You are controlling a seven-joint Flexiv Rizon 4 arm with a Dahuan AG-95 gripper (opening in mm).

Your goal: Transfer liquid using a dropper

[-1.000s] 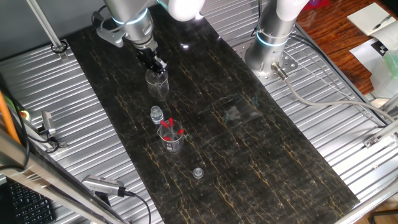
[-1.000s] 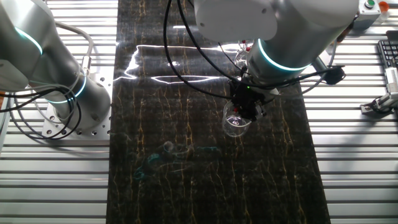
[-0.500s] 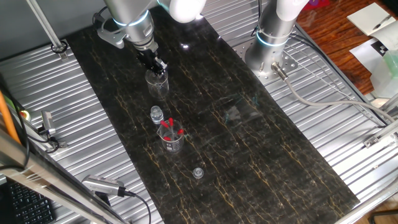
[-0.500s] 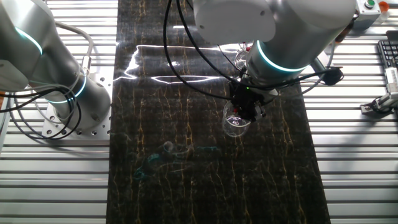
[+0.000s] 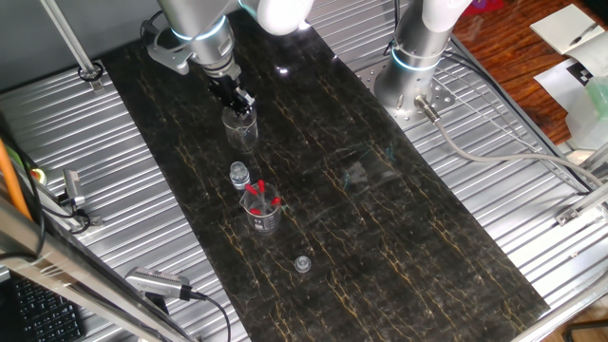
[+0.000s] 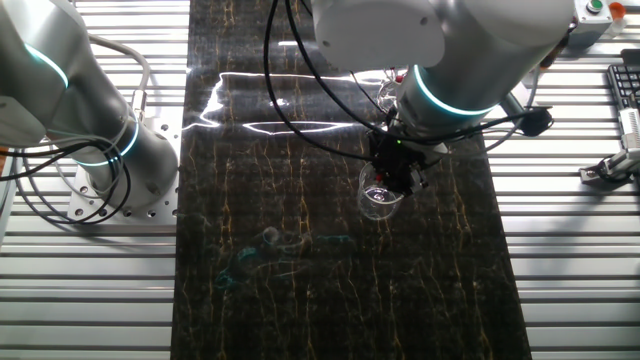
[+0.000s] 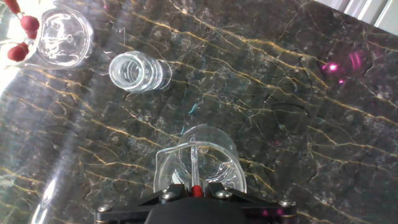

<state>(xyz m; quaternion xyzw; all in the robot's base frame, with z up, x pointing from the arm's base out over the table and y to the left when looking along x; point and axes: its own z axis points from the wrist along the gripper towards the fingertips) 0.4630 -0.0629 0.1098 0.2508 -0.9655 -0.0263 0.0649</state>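
Note:
My gripper (image 7: 196, 186) is shut on a dropper (image 7: 196, 168) with a red bulb, pinched between the jaws; its thin glass stem points down into a clear empty beaker (image 7: 200, 163) right under the hand. In one fixed view the gripper (image 5: 237, 99) hangs over that beaker (image 5: 240, 127); in the other fixed view the gripper (image 6: 396, 172) is over the beaker (image 6: 380, 197). A second beaker (image 5: 261, 211) holds several red-bulbed droppers (image 5: 258, 196); it also shows in the hand view (image 7: 62, 37), with its droppers (image 7: 22, 34) at the top left.
A small open clear vial (image 5: 238, 176) stands between the two beakers, also in the hand view (image 7: 134, 71). Its small cap (image 5: 302, 262) lies nearer the front of the dark marble strip (image 5: 380, 218). A second arm's base (image 5: 418, 66) stands at the back right.

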